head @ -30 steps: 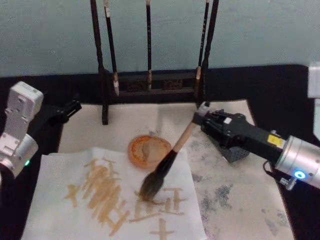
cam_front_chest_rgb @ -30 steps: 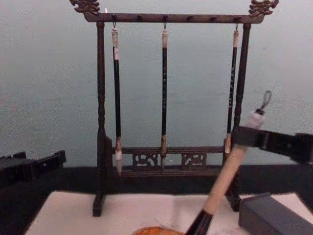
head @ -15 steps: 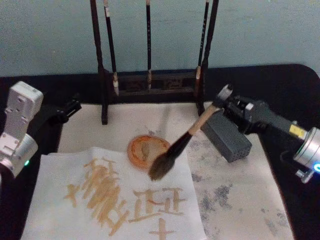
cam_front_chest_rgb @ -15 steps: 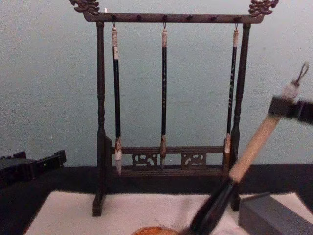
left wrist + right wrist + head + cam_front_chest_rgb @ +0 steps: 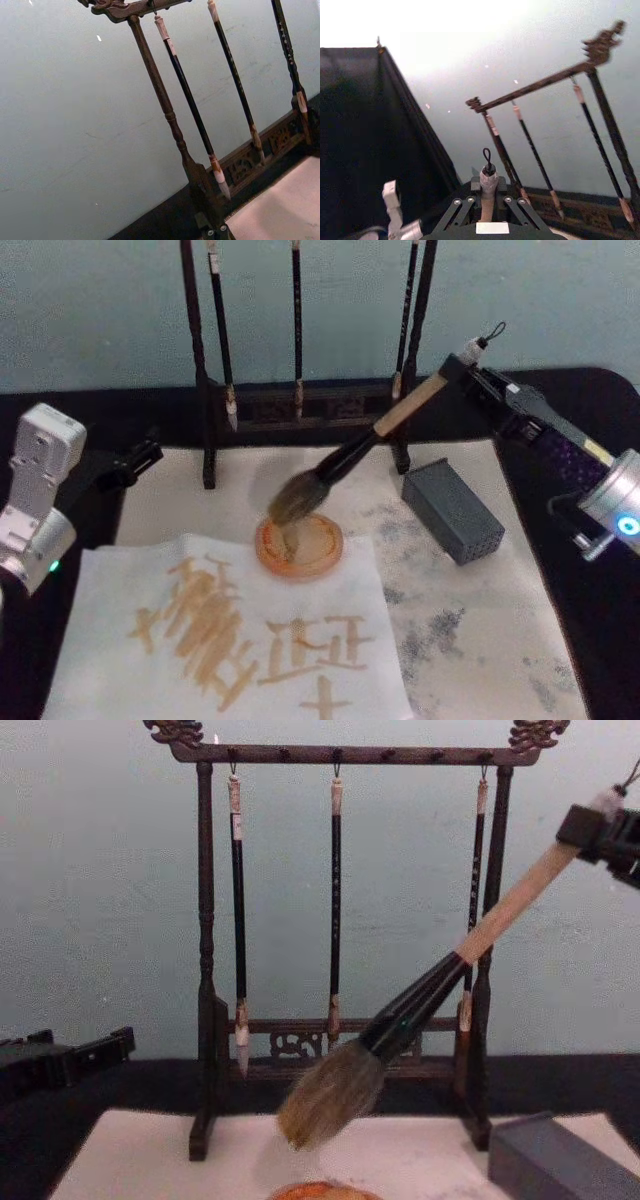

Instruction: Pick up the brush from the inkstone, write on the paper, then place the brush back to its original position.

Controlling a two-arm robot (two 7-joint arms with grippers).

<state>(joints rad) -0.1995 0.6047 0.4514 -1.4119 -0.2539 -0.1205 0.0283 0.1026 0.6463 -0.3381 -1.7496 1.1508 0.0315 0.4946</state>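
"Brush [image 5: 375,440] first: what has changed?"
"A second ago its bristles were pressed on the paper [image 5: 100,590], low in the head view, laying a stroke. I have since lifted it and swung it up and back. The bristle head now hangs over the orange dish [image 5: 262,540] at frame centre, and the shaft slants toward the upper right."
"Touching the dish?"
"From above I can't be sure; in the chest view the tip seems to hang clear above the rim."
"What does that mean for the job?"
"I judge the writing done, since tan strokes cover the lower left of the sheet. What remains is the return to the inkstone [image 5: 455,510], which lies bare right of centre, below the shaft and apart from it."
"Your grip?"
"My right gripper [image 5: 455,372] is clamped on the top of the tan handle, just under the grey cap. It sits in the upper right of the frame, beside the right post of the rack [image 5: 300,400]. The rest of the brush trails down and left out of the jaws. My left gripper [image 5: 135,460] sits parked at the left edge, well apart"
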